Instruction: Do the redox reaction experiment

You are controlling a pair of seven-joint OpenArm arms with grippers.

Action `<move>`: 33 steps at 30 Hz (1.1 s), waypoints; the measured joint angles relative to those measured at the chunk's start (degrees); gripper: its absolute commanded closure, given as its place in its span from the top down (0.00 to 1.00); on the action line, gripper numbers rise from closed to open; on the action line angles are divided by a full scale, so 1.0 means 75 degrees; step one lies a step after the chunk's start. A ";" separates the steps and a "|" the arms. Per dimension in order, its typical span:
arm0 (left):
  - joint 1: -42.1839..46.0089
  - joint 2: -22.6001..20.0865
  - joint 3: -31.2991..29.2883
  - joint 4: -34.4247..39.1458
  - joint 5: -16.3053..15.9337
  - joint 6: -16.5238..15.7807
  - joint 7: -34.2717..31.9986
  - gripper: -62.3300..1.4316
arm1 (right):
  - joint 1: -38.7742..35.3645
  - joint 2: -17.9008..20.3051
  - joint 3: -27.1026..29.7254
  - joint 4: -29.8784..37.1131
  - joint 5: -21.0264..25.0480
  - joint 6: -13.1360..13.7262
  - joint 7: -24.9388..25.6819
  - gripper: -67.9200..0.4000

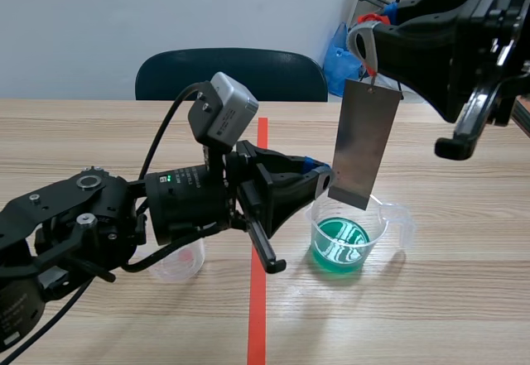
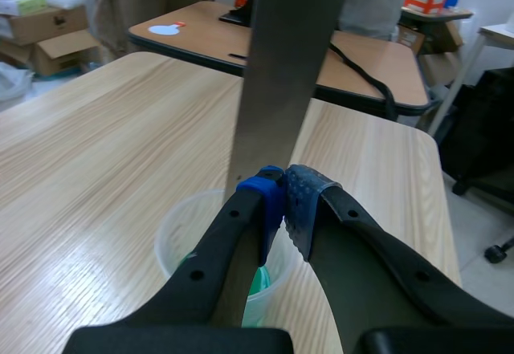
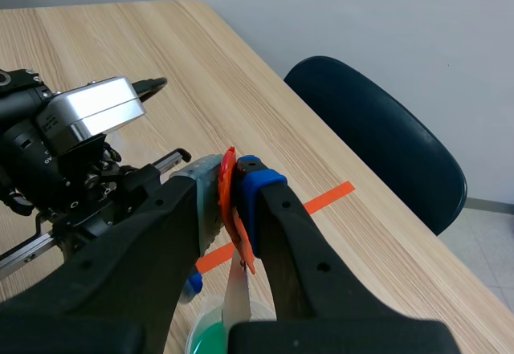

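Beaker (image 1: 374, 224) was sitting toward the front of the bench (image 1: 464, 299), just right of the red tape line (image 1: 262, 299), with green liquid (image 1: 338, 245) in its lower part. Across the line, tucked under the left arm, there was a small clear cup (image 1: 180, 264) that looked empty. The left tool (image 1: 325, 179) stretched over the line to above the beaker, and its pads (image 2: 265, 205) were pressed together. Looked to me like it was pinching nothing.

Just past that, the metal strip (image 1: 364, 143) hung tilted above the beaker, its lower end right at the mouth, close to the left tool's tip and not yet in the liquid. It dangled from a little hook (image 1: 365, 74) off an orange-red clip (image 3: 230, 209), and the right tool (image 3: 231, 173) was clamped on that clip, up high. Way at the back, a dark chair (image 1: 232, 71) was pushed up to the bench.

What worried me: the strip hung loose, so any jerk going down would probably set it swinging, and a corner could catch the rim or the left tool instead of sliding in. That beaker looked light, so a knock like that could tip it and dump green stuff over the bench.
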 measured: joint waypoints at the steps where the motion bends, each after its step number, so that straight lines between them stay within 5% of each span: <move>1: 0.0000 -0.0003 -0.0003 0.0000 0.0000 0.0105 0.0000 0.07 | 0.0000 0.0000 0.0000 0.0000 0.0000 0.0000 0.0000 0.02; 23: 0.0017 -0.0117 -0.0015 0.0000 0.0233 0.0338 -0.0076 0.07 | 0.0000 0.0000 0.0000 0.0000 0.0000 0.0000 0.0000 0.02; 27: 0.0323 -0.0627 -0.0309 0.0009 0.0230 0.0396 -0.0574 0.07 | 0.0000 0.0000 0.0000 0.0000 0.0003 0.0000 0.0000 0.02; 33: 0.1684 -0.1915 -0.1912 0.0015 0.0219 0.0414 -0.1078 0.07 | 0.0000 0.0000 0.0000 0.0000 0.0003 0.0000 -0.0003 0.02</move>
